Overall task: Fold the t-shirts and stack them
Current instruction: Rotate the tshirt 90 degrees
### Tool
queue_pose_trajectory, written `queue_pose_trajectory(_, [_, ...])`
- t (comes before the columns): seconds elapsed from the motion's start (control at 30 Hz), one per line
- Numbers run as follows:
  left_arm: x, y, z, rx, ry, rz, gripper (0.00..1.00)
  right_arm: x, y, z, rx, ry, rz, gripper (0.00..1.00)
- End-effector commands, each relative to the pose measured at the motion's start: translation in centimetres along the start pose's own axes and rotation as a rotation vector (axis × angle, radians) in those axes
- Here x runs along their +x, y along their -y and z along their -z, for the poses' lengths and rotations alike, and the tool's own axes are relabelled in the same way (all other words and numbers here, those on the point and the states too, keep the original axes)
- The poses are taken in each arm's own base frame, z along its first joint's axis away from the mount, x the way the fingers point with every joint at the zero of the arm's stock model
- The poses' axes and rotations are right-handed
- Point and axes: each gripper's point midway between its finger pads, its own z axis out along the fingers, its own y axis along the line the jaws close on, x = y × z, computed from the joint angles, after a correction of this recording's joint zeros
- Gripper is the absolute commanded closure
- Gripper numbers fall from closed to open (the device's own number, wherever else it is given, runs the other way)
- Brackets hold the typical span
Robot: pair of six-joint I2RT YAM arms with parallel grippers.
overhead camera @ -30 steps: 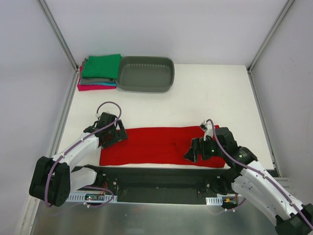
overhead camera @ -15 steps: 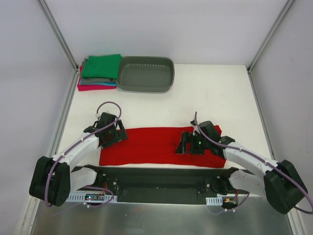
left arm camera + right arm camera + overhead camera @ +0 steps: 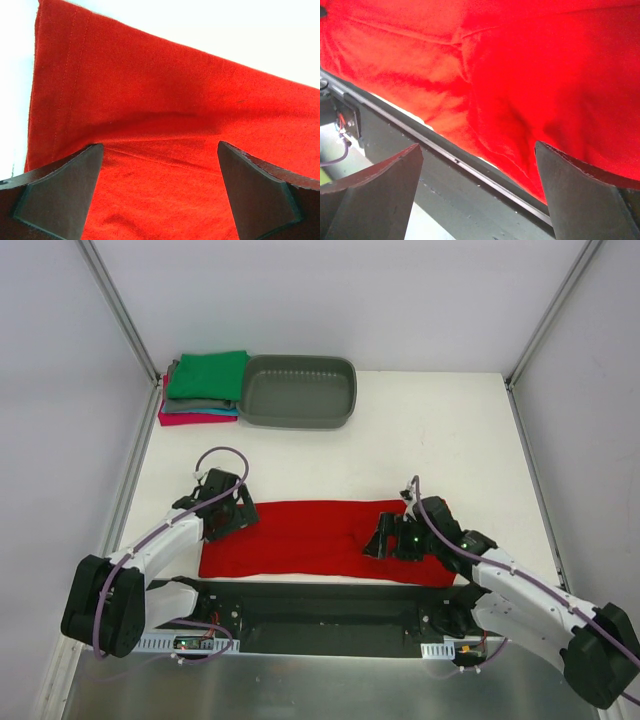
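A bright red t-shirt (image 3: 300, 538) lies folded into a long band along the table's near edge. It fills the left wrist view (image 3: 165, 130) and most of the right wrist view (image 3: 530, 65). My left gripper (image 3: 228, 517) stands open over the band's left end, nothing between its fingers. Toward the band's right end my right gripper (image 3: 388, 537) is open too, low over a wrinkle in the cloth by the near edge. Folded t-shirts, green (image 3: 208, 375) on top with grey, teal and magenta edges below, sit stacked at the far left corner.
A grey oval plastic tub (image 3: 297, 391) stands right of the stack at the back. A dark metal rail (image 3: 470, 200) runs along the table's near edge under the red cloth. Frame posts rise at both back corners.
My right gripper swung left over the red shirt's right part, then drew back a little toward the near edge. The band's right end is about where it was. The left gripper barely moved.
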Motion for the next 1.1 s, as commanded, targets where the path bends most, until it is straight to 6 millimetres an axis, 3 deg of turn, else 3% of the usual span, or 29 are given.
queue_pose_trajectory(0.0, [1.6, -1.9, -0.7, -0.090, -0.065, 0.007, 0.01, 0.2, 4.6, 0.9, 0.223, 0.071, -0.086, 0.04])
queue_pose_trajectory(0.2, [1.7, -1.2, -0.4, -0.051, -0.075, 0.002, 0.01, 0.5, 9.3, 0.5, 0.381, 0.100, -0.286, 0.04])
queue_pose_trajectory(0.4, [1.6, 0.8, 0.8, 0.071, -0.077, 0.009, 0.01, -3.8, 12.0, 0.4, 0.426, 0.086, -0.377, 0.04])
queue_pose_trajectory(0.53, [2.8, 4.7, 2.3, 0.248, -0.108, 0.059, 0.01, -9.0, 12.9, -0.6, 0.372, 0.028, -0.405, 0.04])
queue_pose_trajectory(0.63, [3.5, 7.3, 3.0, 0.340, -0.097, 0.074, 0.01, -13.1, 14.8, -1.1, 0.384, 0.009, -0.455, 0.04])
queue_pose_trajectory(0.73, [4.2, 8.3, 3.0, 0.353, -0.122, 0.057, 0.01, -17.5, 14.5, -1.8, 0.350, -0.039, -0.472, 0.04])
queue_pose_trajectory(0.87, [5.6, 9.8, 2.6, 0.356, -0.196, 0.039, 0.01, -22.4, 16.0, -4.1, 0.365, -0.080, -0.496, 0.04])
queue_pose_trajectory(0.9, [5.9, 10.3, 2.5, 0.357, -0.213, 0.027, 0.01, -24.4, 16.2, -4.3, 0.376, -0.064, -0.492, 0.04])
queue_pose_trajectory(1.07, [7.7, 14.3, 3.3, 0.432, -0.311, -0.052, 0.01, -30.3, 17.6, -6.2, 0.410, -0.031, -0.475, 0.04])
